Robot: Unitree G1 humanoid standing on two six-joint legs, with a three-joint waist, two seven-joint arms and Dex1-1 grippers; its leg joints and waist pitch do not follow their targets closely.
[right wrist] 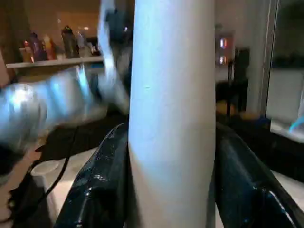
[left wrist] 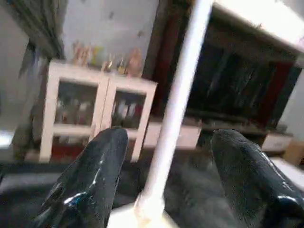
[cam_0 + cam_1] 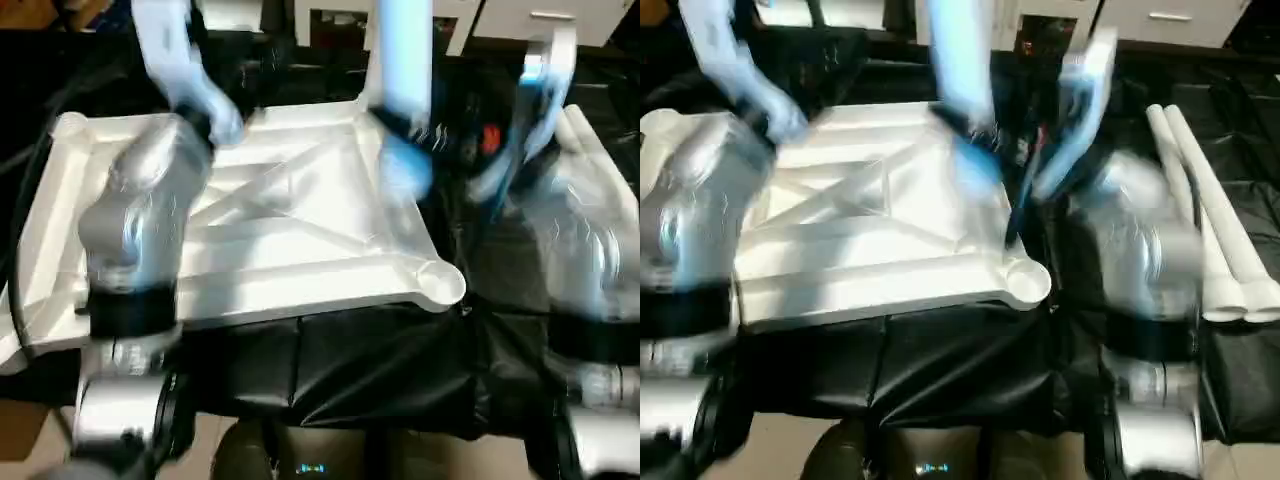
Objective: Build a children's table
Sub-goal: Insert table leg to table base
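The table top (image 3: 300, 240) lay upside down on black sheeting (image 3: 380, 370), its X-ribbed underside facing up. One white leg (image 3: 400, 50) stood upright at the far corner socket, with another clamped between the right gripper (image 1: 171, 156) fingers (image 1: 102, 180). Two spare legs (image 3: 1210, 230) lay side by side on the robot's right. The left gripper (image 2: 166, 156) stood with fingers apart, near the standing leg but off it.

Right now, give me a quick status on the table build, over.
Right pincer clamped on upright leg. Left pincer open, nothing between its fingers. Tabletop underside up. Two spare legs alongside.
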